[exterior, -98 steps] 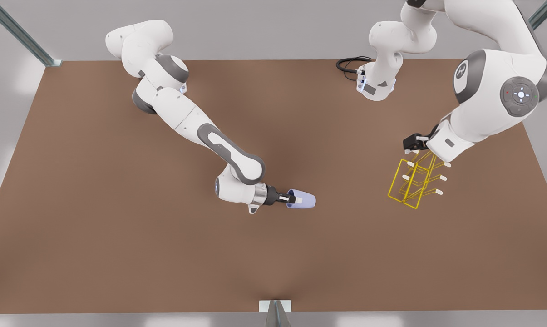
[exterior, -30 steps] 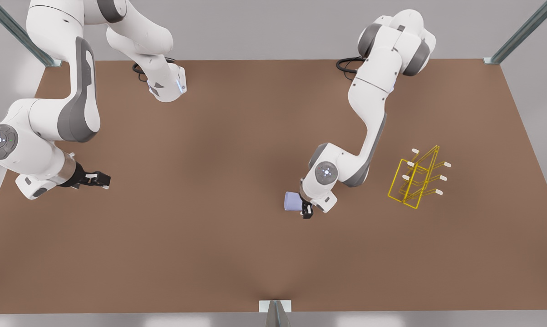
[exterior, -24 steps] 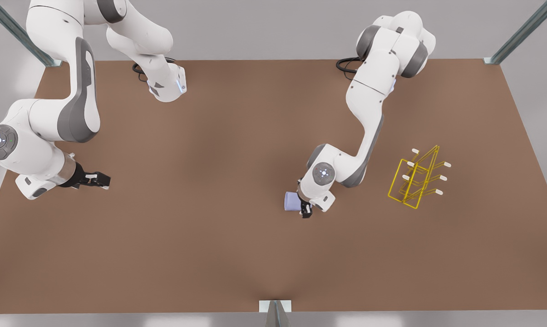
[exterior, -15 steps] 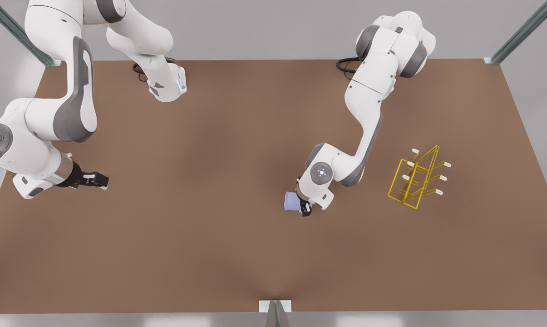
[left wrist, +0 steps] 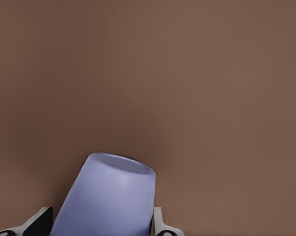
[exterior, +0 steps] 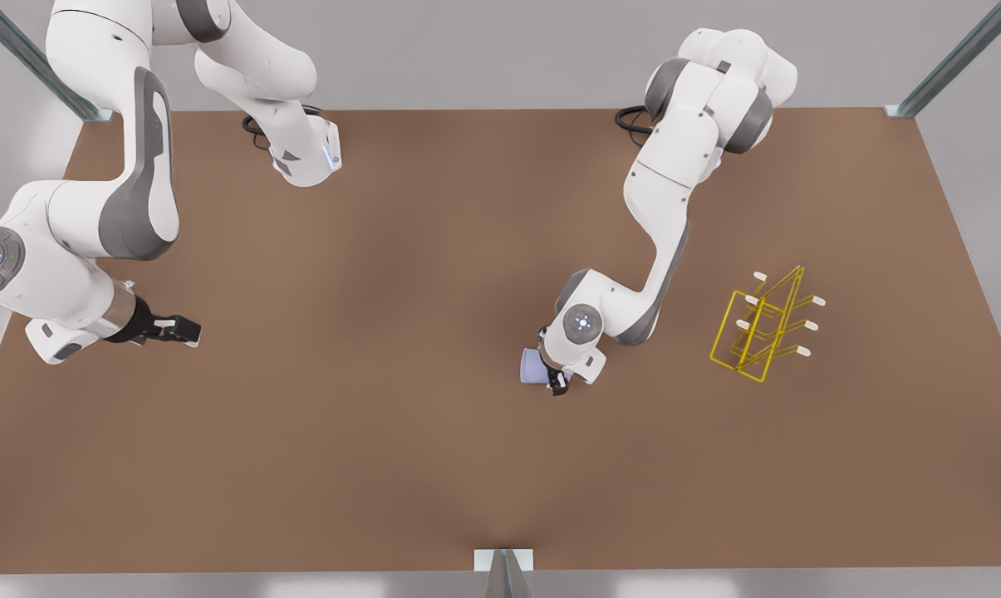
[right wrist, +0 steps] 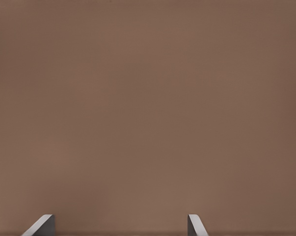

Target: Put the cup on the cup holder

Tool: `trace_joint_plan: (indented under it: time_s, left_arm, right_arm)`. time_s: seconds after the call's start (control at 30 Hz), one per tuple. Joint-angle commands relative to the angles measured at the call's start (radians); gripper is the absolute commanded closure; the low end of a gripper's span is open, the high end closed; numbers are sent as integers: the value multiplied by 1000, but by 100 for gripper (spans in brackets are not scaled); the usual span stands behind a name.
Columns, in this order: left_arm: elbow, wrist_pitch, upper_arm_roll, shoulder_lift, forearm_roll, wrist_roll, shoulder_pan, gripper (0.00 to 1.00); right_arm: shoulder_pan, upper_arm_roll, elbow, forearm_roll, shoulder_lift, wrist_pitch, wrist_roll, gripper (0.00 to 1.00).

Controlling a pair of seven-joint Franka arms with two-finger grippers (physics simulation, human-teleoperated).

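Since a second ago, little has shifted: the left gripper has crept slightly to the front view's left, with the cup all but still, and its elbow has swung a touch away from the cup holder. Compared with three seconds back, the arms have traded roles: the cup then sat in the other arm's grasp, at about the same spot on the table.

Now the left gripper, in the left wrist view, has its fingers clenched on either side of the cup, whose open mouth points away from the wrist camera. The cup is well apart from the cup holder, toward the front view's left of it. The cup holder stands alone on the table.

The right gripper waits far across the table from the cup holder, its fingers spread apart and grasping nothing.
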Motion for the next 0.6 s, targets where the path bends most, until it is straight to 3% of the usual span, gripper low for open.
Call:
trace_joint_plan:
  time_s: [0.0,0.03,0.07,0.3,0.4,0.47,0.53,0.57]
  left_arm:
    - [1,30,-7,1,-2,-39,0,8]
    - [1,33,-7,5,-2,-39,0,19]
    - [1,36,-7,7,-2,-39,0,21]
    - [1,39,-7,11,-2,-39,0,19]
    - [0,1,-6,-50,5,-20,3,19]
    - [-31,-103,2,-116,5,-20,14,19]
    - [-9,-439,118,-245,91,-33,0,19]
    - [70,-620,140,-245,206,-39,0,19]
  right_arm:
    - [0,0,0,1,-1,0,4,0]
    - [0,0,0,1,-1,-1,2,0]
    - [0,0,0,1,-1,0,2,0]
    - [-2,0,0,1,-1,-1,-1,0]
    - [-2,0,0,1,5,0,-1,0]
    - [-2,0,2,1,5,0,-1,0]
    - [-2,0,2,1,5,-1,1,0]
    - [-2,0,1,1,5,0,1,0]
